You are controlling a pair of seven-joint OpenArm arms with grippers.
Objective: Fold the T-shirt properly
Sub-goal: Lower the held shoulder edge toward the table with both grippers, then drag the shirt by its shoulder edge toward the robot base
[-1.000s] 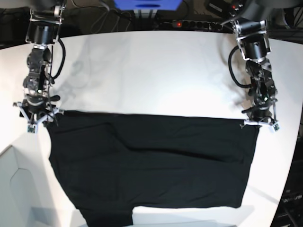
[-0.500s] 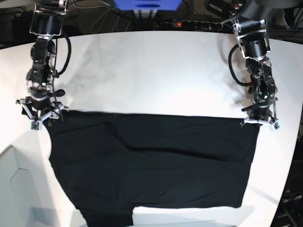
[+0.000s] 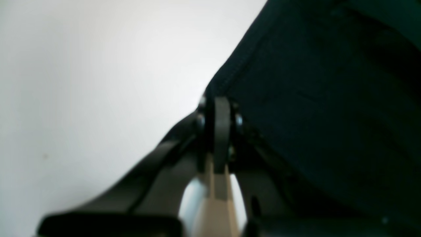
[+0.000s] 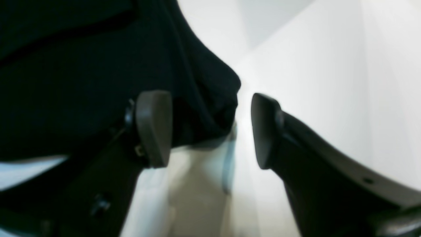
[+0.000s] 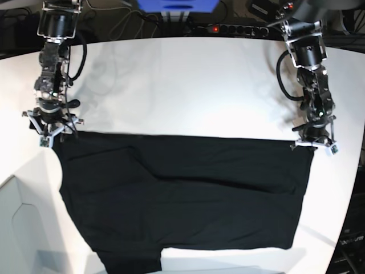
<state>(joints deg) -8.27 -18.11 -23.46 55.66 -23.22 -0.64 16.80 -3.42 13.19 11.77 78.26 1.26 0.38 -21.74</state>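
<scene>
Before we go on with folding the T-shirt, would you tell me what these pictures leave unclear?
- T-shirt, base view: its lower left part runs off the bottom edge, so its full outline is unknown.
- Neck patch and tag: not visible in any view.
- Left hand, left wrist view: fingers together at the shirt's hem, but blur hides whether cloth is pinched.
- Right hand, right wrist view: open; blur hides whether its fingers touch the cloth.

This looks like a robotics lab: a bare white bench (image 5: 188,85) flanked by two arms bolted at its far corners, a power strip (image 5: 228,28) with a red light lit, tangled cables (image 5: 125,17) and a blue box (image 5: 177,5) crowding the dark space behind it.
</scene>
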